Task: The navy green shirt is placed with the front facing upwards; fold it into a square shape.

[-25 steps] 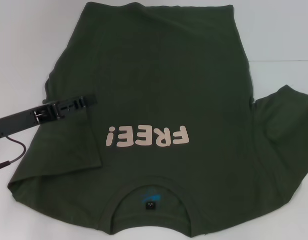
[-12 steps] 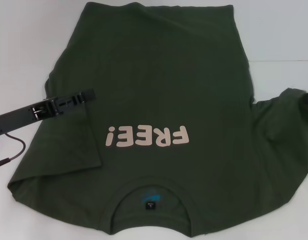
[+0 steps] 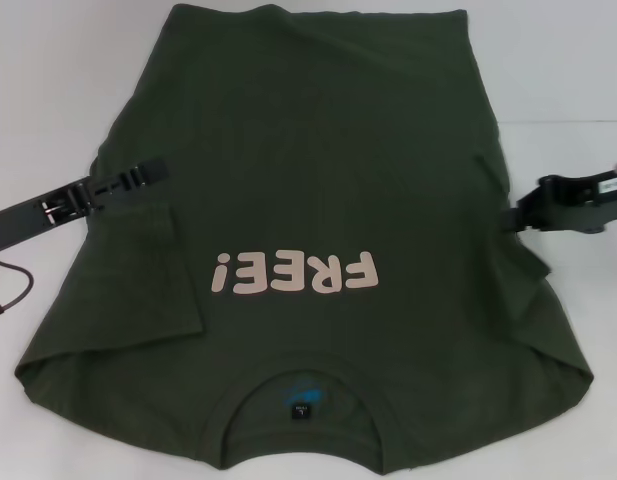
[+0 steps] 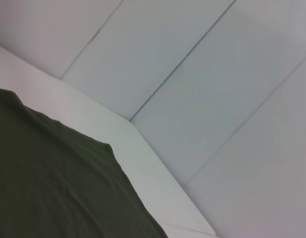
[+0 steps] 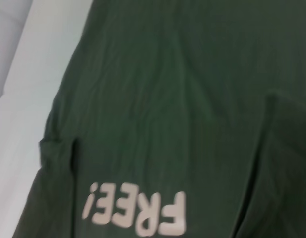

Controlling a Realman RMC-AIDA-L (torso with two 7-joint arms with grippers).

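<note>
Large dark olive-green cotton T-shirt [image 3: 318, 190] with pale pink "FREE!" print [image 3: 294, 272], spread front-up across white table [image 3: 48, 100], collar nearest the robot. Left short sleeve already folded inward over the body, right one still being folded; lengthwise folds into a square apparently not yet made. Left gripper [image 3: 153, 171] over the shirt's left edge, right gripper [image 3: 518, 216] at the right edge; finger positions of the left impossible to tell, right fingers nearly closed on the fabric.

navy green shirt [image 4: 53, 183] edge, white table [image 4: 143, 163], perhaps wall panels [image 4: 202, 74]
</note>
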